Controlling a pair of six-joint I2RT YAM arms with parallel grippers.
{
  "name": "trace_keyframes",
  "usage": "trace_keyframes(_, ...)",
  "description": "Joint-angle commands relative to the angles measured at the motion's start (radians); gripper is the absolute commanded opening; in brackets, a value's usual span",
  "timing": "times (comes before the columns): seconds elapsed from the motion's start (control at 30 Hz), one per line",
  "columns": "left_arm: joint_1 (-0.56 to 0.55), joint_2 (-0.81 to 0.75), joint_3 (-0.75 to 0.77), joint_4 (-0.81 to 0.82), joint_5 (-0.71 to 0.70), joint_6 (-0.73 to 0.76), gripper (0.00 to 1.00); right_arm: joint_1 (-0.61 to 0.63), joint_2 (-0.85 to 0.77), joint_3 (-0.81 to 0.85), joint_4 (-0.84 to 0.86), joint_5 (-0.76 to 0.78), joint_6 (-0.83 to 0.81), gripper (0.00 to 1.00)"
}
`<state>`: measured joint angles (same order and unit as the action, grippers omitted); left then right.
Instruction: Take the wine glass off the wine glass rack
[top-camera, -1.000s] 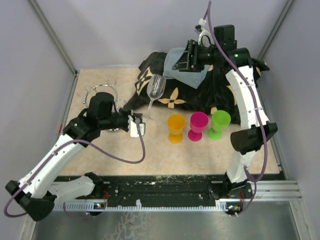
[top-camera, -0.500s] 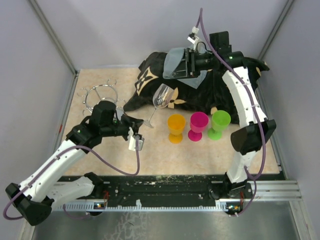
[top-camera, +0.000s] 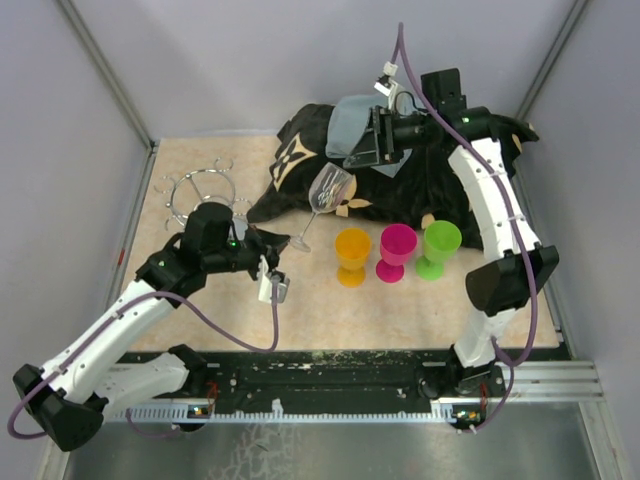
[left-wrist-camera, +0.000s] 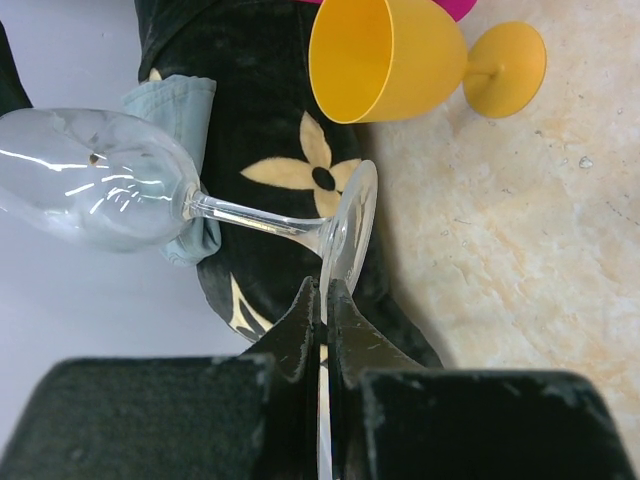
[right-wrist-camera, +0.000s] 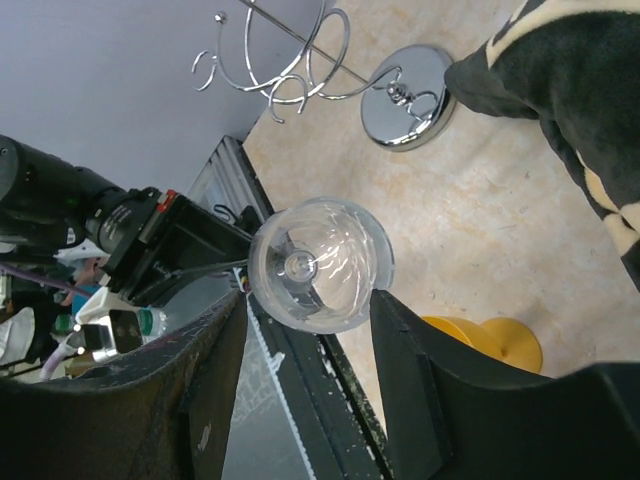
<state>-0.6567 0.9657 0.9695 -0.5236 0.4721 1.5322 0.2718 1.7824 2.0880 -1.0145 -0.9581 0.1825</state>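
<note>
Since the wine glass (left-wrist-camera: 100, 180) looks thin, slick and breakable, the left gripper (left-wrist-camera: 322, 300) is clamping its foot edge; the right gripper (right-wrist-camera: 310, 300) is hovering nearby, fingers apart.

I see a row on the beige table (top-camera: 400, 310): orange goblet (top-camera: 352, 256) left, pink goblet (top-camera: 397, 251) middle, green goblet (top-camera: 439, 247) right. On their far side lies a heaped black flowered cloth (top-camera: 400, 190).

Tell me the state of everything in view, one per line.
wine glass: tilted, held by its foot
left gripper: shut on the wine glass
right gripper: open, empty
wine glass rack: upright, no glass on it
orange goblet: upright
pink goblet: upright
green goblet: upright
</note>
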Motion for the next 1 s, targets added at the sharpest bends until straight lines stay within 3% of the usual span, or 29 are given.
trace_keyframes(0.0,-0.008,-0.020,-0.018,0.097,0.008,0.033,0.00,0.001,-0.055,0.006,0.028,-0.065,-0.021,0.53)
trace_keyframes(0.6,-0.008,0.000,-0.033,0.174,0.002,0.047,0.00,0.135,-0.008,-0.036,-0.033,-0.052,-0.074,0.52)
trace_keyframes(0.7,-0.008,-0.002,-0.045,0.198,-0.006,0.062,0.00,0.150,-0.009,-0.059,-0.044,-0.058,-0.086,0.49)
trace_keyframes(0.8,-0.008,-0.003,-0.065,0.259,-0.029,0.074,0.00,0.164,-0.013,-0.093,-0.054,-0.063,-0.100,0.38)
trace_keyframes(0.9,-0.008,0.002,-0.079,0.305,-0.057,0.078,0.00,0.174,-0.023,-0.117,-0.061,-0.077,-0.115,0.00)
trace_keyframes(0.97,-0.008,0.001,-0.084,0.320,-0.069,0.078,0.00,0.176,-0.035,-0.126,-0.062,-0.088,-0.122,0.00)
